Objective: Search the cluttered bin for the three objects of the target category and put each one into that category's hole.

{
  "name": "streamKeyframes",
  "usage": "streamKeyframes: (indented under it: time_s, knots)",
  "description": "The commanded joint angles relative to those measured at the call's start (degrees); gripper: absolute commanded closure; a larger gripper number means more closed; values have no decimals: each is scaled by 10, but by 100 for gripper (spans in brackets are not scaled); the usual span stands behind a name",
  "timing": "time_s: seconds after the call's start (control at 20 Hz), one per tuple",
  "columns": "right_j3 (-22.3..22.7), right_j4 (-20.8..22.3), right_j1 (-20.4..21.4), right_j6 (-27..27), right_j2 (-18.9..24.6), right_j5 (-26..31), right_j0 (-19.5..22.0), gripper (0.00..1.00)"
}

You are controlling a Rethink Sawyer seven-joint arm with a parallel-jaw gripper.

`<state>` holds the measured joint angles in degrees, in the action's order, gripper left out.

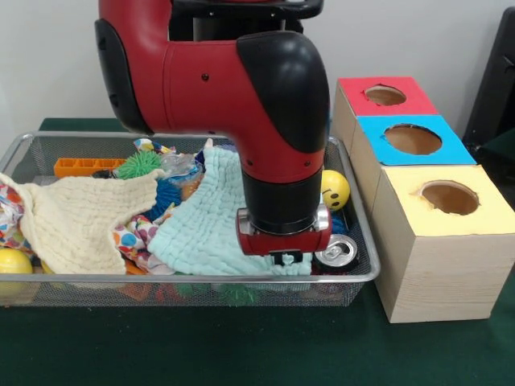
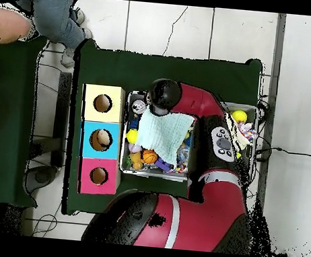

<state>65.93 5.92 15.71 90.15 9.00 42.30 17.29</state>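
Green table (image 1: 241, 346) fronts wire bin (image 1: 193, 279); claw (image 1: 286, 257) low over mint cloth (image 1: 201, 225) beside can (image 1: 336, 253), open/shut unclear; cloth prob. light, limp: pinch a fold.

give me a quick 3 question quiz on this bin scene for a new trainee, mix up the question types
1. True or false: the soda can lies in the wire bin, at the end nearest the three boxes.
2. Multiple choice: the box top nearest the bin's front corner is A) red, B) blue, C) yellow.
3. Short answer: what kind of item does the arm's tool sit over?

Key
1. True.
2. C, the yellow box; the blue box and the red box stand behind it.
3. The mint green cloth, spread beside the cream cloth. The fingers are hidden, so open or shut cannot be told.
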Motion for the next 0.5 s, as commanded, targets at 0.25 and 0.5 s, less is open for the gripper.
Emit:
streamKeyframes:
  time_s: [0.25, 0.5]
  knots:
    - [9, -15, 98, 81, -13, 108, -49, 100]
    - [-1, -24, 134, 90, -25, 166, -55, 100]
